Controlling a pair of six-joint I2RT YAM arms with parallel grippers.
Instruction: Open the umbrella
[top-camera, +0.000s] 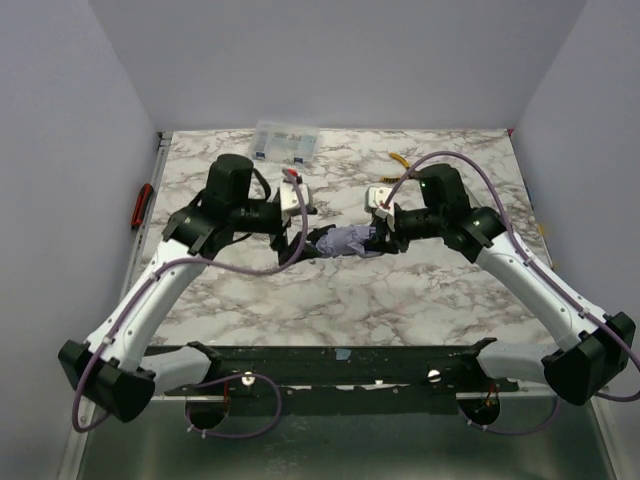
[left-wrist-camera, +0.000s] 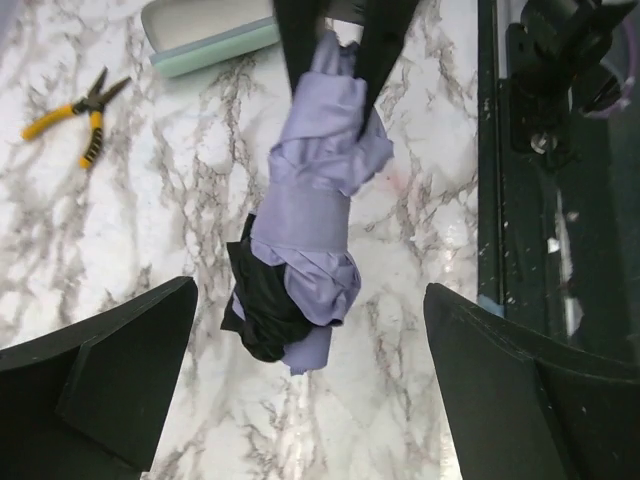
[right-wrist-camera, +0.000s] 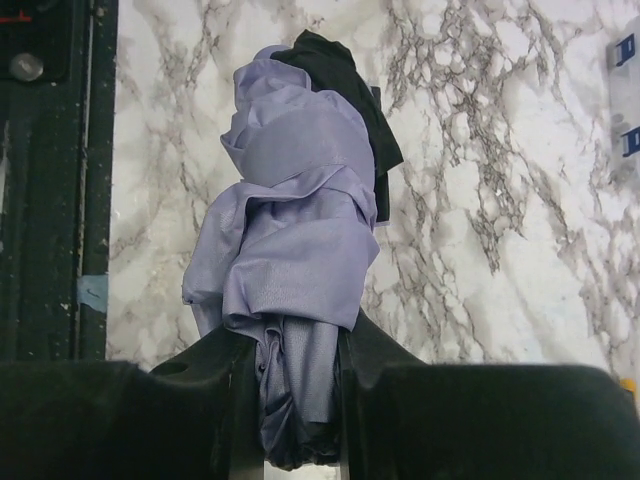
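the umbrella (top-camera: 345, 242) is folded and sits about mid-table over the marble table (top-camera: 400, 300), between your two arms, its length running left to right in the overhead view; you cannot tell whether it rests on the marble or hangs just above it. your right gripper (right-wrist-camera: 293, 345) is clamped on one end of the bundle: in the right wrist view both fingers (right-wrist-camera: 385, 385) press the lavender fabric from either side. the rest of the canopy extends away from the wrist, with a fold of black lining at its far end. your left gripper (left-wrist-camera: 310, 290) has its jaws wide apart; in the left wrist view its fingers (left-wrist-camera: 120, 370) sit to either side of the near end of the umbrella and touch nothing, with marble showing between each finger and the fabric. in that same view the right arm's black fingers pinch the far end of the bundle. the yellow-handled pliers (left-wrist-camera: 75, 110) lie on the marble well apart from the umbrella, and a pale green case (left-wrist-camera: 210, 35) lies near the top edge. in the overhead view a clear plastic box (top-camera: 287, 142) rests at the far edge of the table.
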